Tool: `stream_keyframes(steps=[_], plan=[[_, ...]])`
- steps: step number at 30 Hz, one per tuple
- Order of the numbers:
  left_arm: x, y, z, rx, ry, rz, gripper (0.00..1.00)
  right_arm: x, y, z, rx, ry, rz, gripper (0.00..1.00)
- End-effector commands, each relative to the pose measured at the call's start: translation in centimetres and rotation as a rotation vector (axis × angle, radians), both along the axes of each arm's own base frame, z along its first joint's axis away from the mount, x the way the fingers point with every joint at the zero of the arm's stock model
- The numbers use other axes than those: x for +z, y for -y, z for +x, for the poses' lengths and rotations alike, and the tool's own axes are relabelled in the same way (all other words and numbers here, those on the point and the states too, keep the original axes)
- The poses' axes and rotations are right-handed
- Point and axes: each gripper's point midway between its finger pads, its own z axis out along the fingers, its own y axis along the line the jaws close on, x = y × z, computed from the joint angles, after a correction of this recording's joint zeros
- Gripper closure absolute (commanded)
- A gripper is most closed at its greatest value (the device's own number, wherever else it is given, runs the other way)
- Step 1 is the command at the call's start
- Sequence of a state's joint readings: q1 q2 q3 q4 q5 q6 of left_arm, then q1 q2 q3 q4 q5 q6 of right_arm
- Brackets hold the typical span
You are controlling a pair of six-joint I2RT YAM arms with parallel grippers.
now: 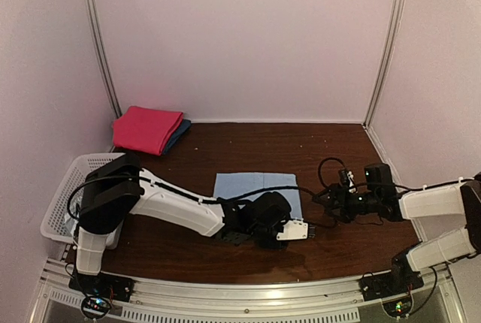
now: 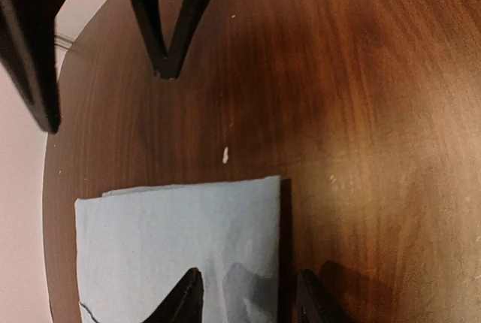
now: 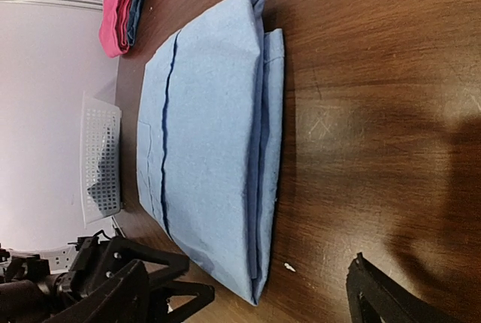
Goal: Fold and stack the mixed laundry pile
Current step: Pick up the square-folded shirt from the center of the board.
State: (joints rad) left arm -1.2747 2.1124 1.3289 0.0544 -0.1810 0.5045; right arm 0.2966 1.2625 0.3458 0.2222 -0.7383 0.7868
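Blue garment lies folded mid-table — left gripper half-closed astride its near-right edge, right gripper wide beside it — pinch only the top layer and the fold spills.

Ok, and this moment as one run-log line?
folded blue garment: flat, mid-table | left gripper: jaws apart, astride garment edge | right gripper: jaws open, off garment | magenta cloth: far-left stack

Folded light blue cloth garment, centre: matt, soft, smooth weave.
Dark brown wooden table: glossy grain, lightly scratched.
White perforated plastic basket, 9 o'clock: smooth.
Magenta folded cloth, 11 o'clock: matt.
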Motion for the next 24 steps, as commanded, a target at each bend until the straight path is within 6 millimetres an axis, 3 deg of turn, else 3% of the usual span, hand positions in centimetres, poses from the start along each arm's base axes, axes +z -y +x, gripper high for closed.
stream_keyframes(steps=[1,8,12,21,24], plan=[[-0.7,1.8,-0.8,-0.077,0.072,0.035,0.60,0.8,-0.4,0.3,-0.007,0.022,0.069,0.09],[-2.8,2.0,0.4,-0.026,0.113,0.089,0.68,-0.2,-0.5,-0.3,-0.012,-0.009,0.099,0.12],[-2.0,2.2,1.9,0.032,0.179,0.066,0.76,-0.9,-0.8,-0.4,-0.004,-0.029,0.119,0.14],[-0.1,2.9,1.7,0.018,0.162,-0.010,1.00,-1.2,-1.5,-0.3,0.014,-0.044,0.160,0.15],[1.1,3.0,2.2,0.033,0.130,-0.054,1.00,-1.2,-2.3,-0.4,0.030,-0.059,0.192,0.14]])
